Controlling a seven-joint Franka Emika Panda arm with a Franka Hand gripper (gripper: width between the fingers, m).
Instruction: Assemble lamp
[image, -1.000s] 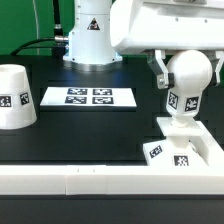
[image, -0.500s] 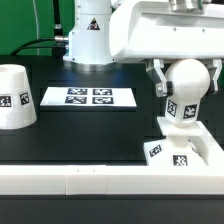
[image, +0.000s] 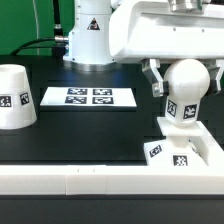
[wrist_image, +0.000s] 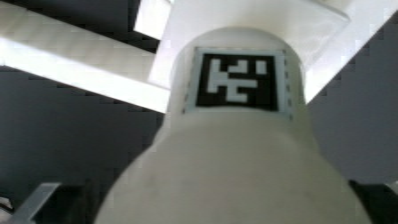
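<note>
The white round-headed bulb (image: 180, 108) stands upright on the square flat base (image: 195, 152) at the exterior view's right, its tag facing the camera. My gripper (image: 187, 80) is open around the bulb's round head, one finger on each side. In the wrist view the bulb (wrist_image: 231, 130) fills the picture, with its tag showing and a dark fingertip (wrist_image: 32, 200) at the edge. The tapered shade (image: 15, 97) stands alone at the exterior view's far left.
The marker board (image: 88, 97) lies flat at the back middle. A long white rail (image: 90, 182) runs along the table's front edge, just before the base. The arm's white pedestal (image: 90, 40) stands behind the marker board.
The bulb and my gripper have dropped slightly toward the base, and the bulb's tag sits lower and a little to the left than a second ago.
</note>
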